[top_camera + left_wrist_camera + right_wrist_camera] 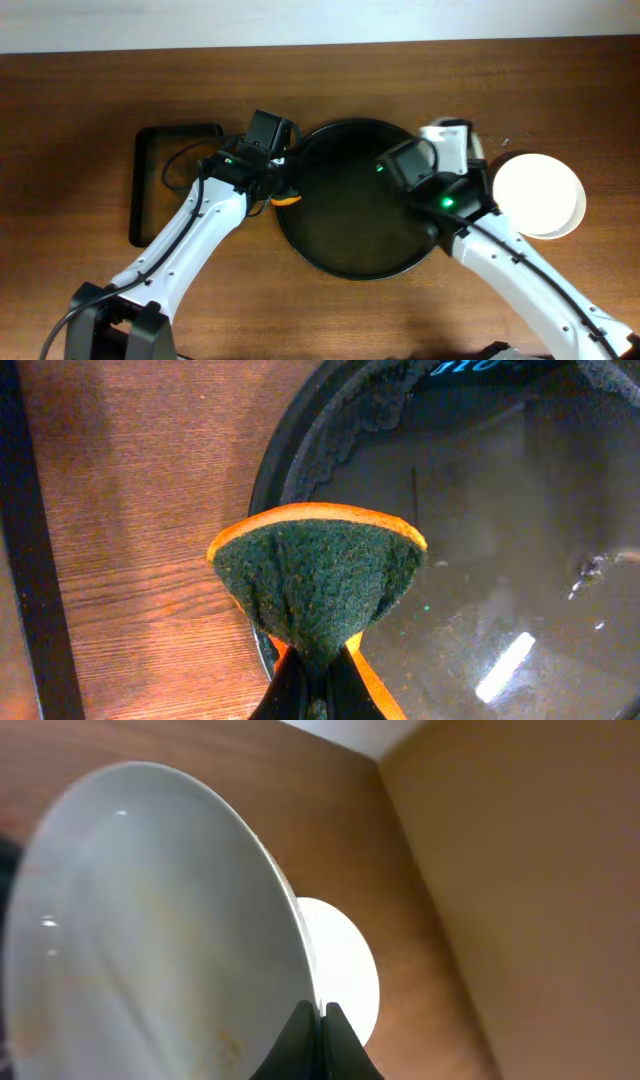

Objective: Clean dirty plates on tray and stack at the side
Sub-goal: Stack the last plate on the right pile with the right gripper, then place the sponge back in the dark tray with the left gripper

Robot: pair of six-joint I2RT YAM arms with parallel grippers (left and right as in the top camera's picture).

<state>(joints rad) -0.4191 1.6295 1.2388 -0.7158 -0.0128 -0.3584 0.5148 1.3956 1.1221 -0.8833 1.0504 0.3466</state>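
From where I stand, the round black tray [345, 272] sits about mid-table, a little nearer the far edge, and both arms reach in over it from the near edge. The left gripper [315, 682] is closed tight on a sponge [315, 580]. Its fingers pinch the lower end so the sponge folds into a fan, green scouring face to the wrist camera with an orange edge around the top. From above, the sponge [287, 198] is right at the tray's left rim, partly over the tray and partly over the wooden table [80, 120]. I can't tell whether it is touching the rim. The tray floor looks wet and glossy, with a few pale specks and a foamy smear along its far side. The right gripper [318, 1020] is clamped on the rim of the tilted plate [150, 920], a white one held steeply on edge over the tray's far-right side. Faint brownish marks show on its face. Just beyond it, the flat plate [540, 195], also white, lies on the table just off the tray's right rim, towards the right edge. It also shows in the right wrist view [345, 970], beneath the tilted plate. A black rectangular tray [138, 190] lies on the left part of the table, apart from the round tray, with the left arm's cable trailing across one corner.
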